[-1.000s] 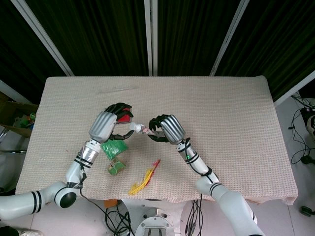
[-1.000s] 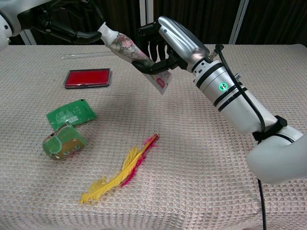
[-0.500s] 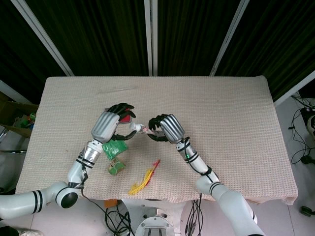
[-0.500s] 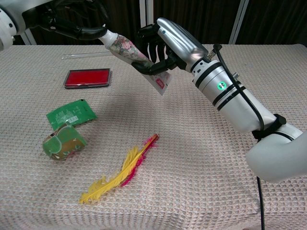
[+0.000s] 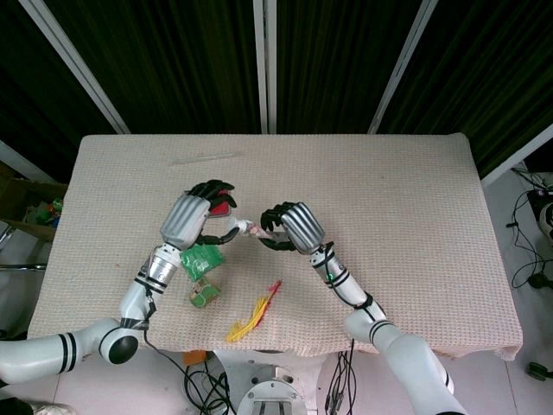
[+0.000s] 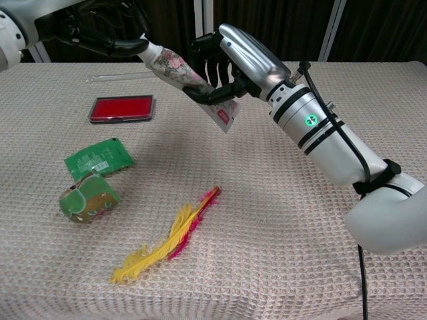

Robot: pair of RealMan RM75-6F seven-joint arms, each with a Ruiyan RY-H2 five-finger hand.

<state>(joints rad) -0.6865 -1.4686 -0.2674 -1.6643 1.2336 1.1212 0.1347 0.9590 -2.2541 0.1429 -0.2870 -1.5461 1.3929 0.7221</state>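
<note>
A floral-printed tube point(image 6: 175, 67) hangs tilted above the table, with its white cap up and to the left. My right hand point(image 6: 230, 63) grips its lower, crimped end. The fingers of my left hand point(image 6: 100, 37) close around the cap end. In the head view the tube point(image 5: 246, 227) bridges the small gap between the left hand point(image 5: 192, 220) and the right hand point(image 5: 289, 226), over the middle of the cloth-covered table point(image 5: 397, 199).
A flat red case point(image 6: 122, 108) lies under the left hand. A green packet and a green tape roll point(image 6: 88, 198) sit nearer the front left. A yellow and red feather point(image 6: 170, 237) lies in front. A clear thin rod point(image 6: 117, 77) lies at the back.
The left hand's fingers moved in over the tube's cap and shifted slightly on it. The right hand and the tube have stayed nearly still.
</note>
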